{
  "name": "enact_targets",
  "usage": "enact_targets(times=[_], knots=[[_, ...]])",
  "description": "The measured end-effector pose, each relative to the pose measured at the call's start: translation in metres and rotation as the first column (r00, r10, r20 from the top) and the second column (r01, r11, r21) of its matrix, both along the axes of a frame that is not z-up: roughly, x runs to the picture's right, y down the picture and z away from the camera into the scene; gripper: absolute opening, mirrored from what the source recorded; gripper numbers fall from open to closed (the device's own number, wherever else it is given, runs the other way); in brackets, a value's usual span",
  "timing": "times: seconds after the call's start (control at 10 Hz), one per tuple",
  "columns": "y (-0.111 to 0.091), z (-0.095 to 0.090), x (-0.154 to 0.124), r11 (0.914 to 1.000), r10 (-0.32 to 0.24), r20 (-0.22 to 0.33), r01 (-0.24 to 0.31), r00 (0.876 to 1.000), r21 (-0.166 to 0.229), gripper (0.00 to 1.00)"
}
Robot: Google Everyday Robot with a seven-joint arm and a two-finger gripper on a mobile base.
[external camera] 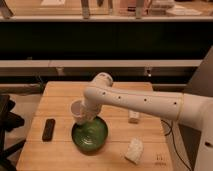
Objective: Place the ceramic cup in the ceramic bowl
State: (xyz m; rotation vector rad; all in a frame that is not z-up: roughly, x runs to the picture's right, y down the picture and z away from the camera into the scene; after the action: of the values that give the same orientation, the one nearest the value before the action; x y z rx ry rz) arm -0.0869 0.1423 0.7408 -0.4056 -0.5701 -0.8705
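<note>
On the left of the wooden table [60,95] we see a flat black object [48,129]; next the white ceramic cup [76,110], at the green ceramic bowl's [92,137] upper-left rim, against the gripper [86,116]; whether it clasps the cup we cannot tell; rightward lies a crumpled white item [134,150].

The white arm [145,102] reaches in from the right, its tool [86,114] pointing down left of centre.

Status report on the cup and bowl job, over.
Gripper at the ceramic cup, by the green ceramic bowl's upper-left rim. Cup not yet settled inside the bowl. Black object lies apart, left of the bowl; nothing blocking.
</note>
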Motion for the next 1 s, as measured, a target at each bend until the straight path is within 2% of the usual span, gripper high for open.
enact_targets(times=[0.3, 0.5, 0.8, 0.9, 1.0], knots=[[0.0000, -0.0010, 0.0002, 1.0000, 0.001, 0.004, -0.001, 1.000, 0.000, 0.05], [0.0006, -0.0006, 0.0050, 1.0000, 0.001, 0.003, -0.001, 1.000, -0.003, 0.23], [0.0025, -0.0022, 0.0032, 1.0000, -0.002, 0.007, 0.002, 1.000, -0.005, 0.35], [0.0018, -0.0022, 0.0045, 1.0000, -0.001, 0.008, 0.001, 1.000, -0.005, 0.35], [0.0017, -0.0022, 0.0055, 1.0000, -0.001, 0.009, 0.001, 1.000, -0.005, 0.30]])
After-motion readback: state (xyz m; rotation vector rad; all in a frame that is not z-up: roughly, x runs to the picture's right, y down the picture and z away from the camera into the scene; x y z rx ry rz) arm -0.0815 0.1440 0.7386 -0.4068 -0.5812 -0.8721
